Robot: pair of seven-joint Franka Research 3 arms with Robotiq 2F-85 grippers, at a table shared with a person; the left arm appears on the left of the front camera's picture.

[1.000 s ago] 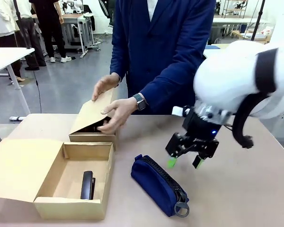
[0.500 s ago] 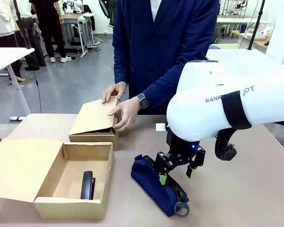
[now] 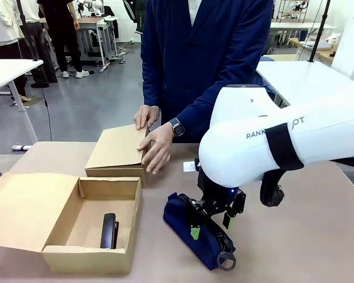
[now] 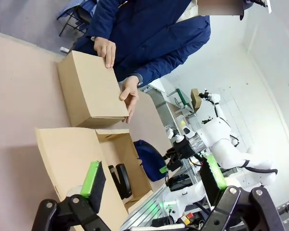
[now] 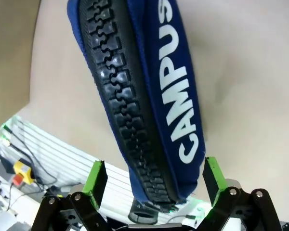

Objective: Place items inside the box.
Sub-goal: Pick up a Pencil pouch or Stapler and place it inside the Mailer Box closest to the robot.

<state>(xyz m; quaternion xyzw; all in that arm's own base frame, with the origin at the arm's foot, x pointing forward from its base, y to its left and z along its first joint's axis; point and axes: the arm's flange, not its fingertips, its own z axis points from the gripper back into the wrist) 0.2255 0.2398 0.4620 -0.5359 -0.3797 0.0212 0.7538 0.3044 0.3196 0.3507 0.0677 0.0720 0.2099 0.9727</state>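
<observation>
Pencil case (image 3: 178,219) (image 5: 154,96): on the table (image 3: 301,242), just right of the open box (image 3: 91,259) | Right gripper (image 3: 211,228) (image 5: 154,174): jaws apart, straddling the case, not clamped | Risk: soft rounded fabric may slip out, or sag and snag the box wall.

The open box (image 3: 91,186) is sitting on the table (image 3: 301,236) toward its left near corner, its lid lying spread out to the left. The stapler (image 3: 110,231) is lying inside it, by the near wall. Directly behind it the closed box (image 3: 115,150) is sitting, with the person's near hand (image 3: 156,148) resting on its right edge and the far hand (image 3: 146,115) on its back edge. Right of the open box, the zip pencil case (image 3: 180,221) is lying slantwise, and the right gripper (image 3: 211,227) is straddling it.
</observation>
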